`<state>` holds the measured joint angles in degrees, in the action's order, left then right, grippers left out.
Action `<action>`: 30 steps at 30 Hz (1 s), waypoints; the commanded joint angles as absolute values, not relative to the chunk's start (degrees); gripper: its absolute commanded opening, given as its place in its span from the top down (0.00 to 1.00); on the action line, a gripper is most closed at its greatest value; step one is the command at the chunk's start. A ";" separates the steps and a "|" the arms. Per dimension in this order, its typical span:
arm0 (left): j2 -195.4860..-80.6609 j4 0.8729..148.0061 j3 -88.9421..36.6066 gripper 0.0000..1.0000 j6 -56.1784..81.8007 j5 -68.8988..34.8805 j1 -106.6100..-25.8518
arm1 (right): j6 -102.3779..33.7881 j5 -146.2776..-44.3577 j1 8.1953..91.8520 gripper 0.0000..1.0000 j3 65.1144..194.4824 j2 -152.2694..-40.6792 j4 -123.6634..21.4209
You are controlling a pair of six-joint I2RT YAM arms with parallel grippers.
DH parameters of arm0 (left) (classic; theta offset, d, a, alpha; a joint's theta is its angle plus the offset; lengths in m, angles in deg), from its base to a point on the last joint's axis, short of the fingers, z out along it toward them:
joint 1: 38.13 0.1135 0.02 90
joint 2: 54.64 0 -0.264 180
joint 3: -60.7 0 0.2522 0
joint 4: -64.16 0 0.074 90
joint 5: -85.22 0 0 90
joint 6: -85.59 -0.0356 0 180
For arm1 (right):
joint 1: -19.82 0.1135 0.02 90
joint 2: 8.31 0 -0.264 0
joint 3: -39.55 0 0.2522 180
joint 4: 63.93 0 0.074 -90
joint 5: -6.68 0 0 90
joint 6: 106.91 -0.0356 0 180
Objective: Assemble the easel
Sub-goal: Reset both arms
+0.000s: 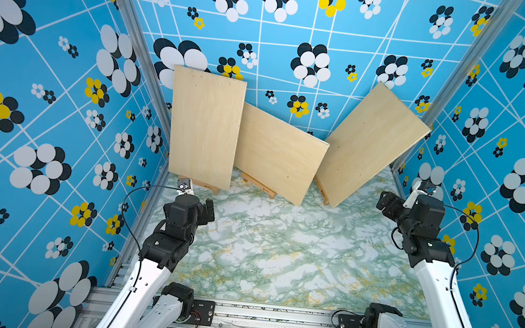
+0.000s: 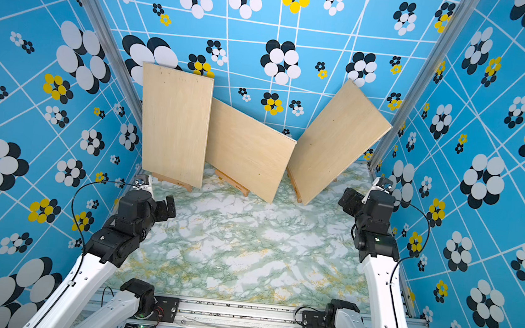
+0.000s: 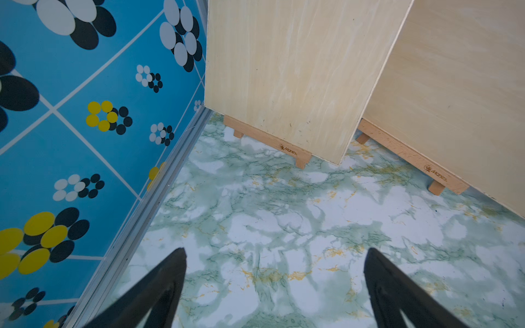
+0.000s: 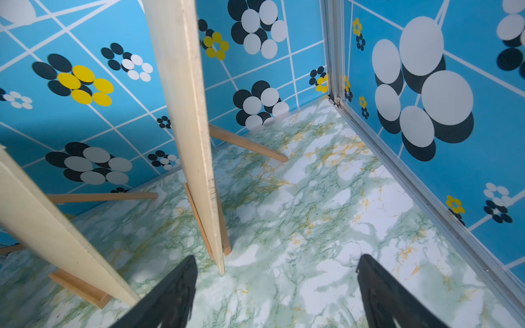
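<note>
Blue flower-print walls (image 1: pixel 48 85) close in a green-marbled table (image 1: pixel 278 255), where three pale boards stand in a row at the far end. The left board (image 1: pixel 204 126) sits upright and squarest. The middle board (image 1: pixel 278 153) leans over to the right, its left edge tucked behind the left one. The right board (image 1: pixel 371 142) is tipped hard to the right, its top corner near the far right corner post.

Each rests on a small wooden stand: left easel (image 1: pixel 201 183), middle easel (image 1: pixel 259 186), right easel (image 1: pixel 322 190). Only their front ledges and feet peep out below the boards in both top views. From the right wrist view, rear legs (image 4: pixel 250 143) are seen propped out behind the boards onto the table, so the stands look unfolded and bearing their loads.

The left arm (image 1: pixel 180 222) hangs near the left easel, the right arm (image 1: pixel 419 226) beside the right board. The left gripper (image 3: pixel 275 252) is spread wide over bare table, holding nothing. The right gripper (image 4: pixel 277 258) is likewise spread and empty, one finger just beside the right board's near bottom corner.

Judged from this, the assembly seems all but done — what may be left is squaring the two crooked boards on their ledges, the right one above all.
</note>
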<state>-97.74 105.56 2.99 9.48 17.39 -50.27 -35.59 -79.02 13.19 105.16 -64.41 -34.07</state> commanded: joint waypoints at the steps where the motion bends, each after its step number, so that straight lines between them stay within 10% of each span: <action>1: -98.55 106.48 1.48 0.01 9.69 14.69 -47.17 | -34.68 -76.02 12.54 0.10 107.56 -66.71 -33.95; 30: -124.56 85.22 2.55 0.01 11.18 2.28 -28.29 | -27.86 -82.09 7.69 0.05 104.60 -92.12 -46.69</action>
